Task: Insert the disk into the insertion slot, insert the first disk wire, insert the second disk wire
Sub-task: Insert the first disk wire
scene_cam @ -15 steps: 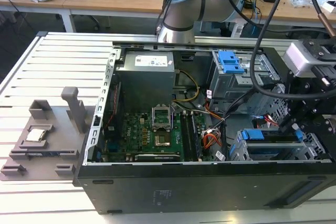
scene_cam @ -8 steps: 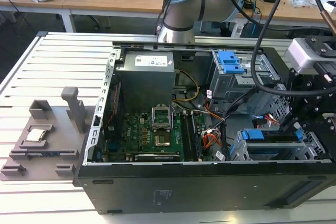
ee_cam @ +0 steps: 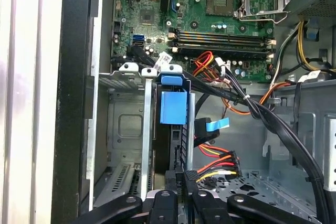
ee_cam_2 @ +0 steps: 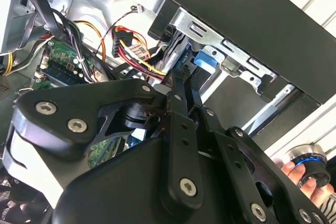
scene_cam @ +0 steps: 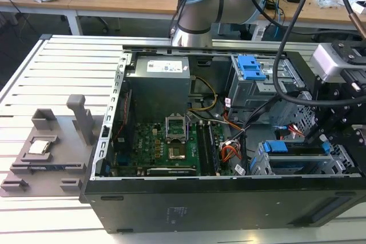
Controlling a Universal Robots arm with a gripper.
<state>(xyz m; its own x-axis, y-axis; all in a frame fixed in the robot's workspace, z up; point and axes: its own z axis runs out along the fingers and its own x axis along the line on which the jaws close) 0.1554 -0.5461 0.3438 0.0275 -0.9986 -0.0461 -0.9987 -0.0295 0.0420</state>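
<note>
One step, the first, is in hand. In the exterior view, past the motherboard (scene_cam: 171, 147) and the loose wires (scene_cam: 229, 154), the disk (scene_cam: 297, 151) stands on edge, mostly inside the insertion slot (scene_cam: 258, 165). The gripper (ee_cam_2: 181, 75) has its fingers (ee_cam_2: 177, 116) pressed together at the disk's end. I judge that seating calls for a straight push along the slot.

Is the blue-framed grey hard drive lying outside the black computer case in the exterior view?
No, the blue-framed grey hard drive stands inside the black computer case, in the low silver metal cage.
</note>
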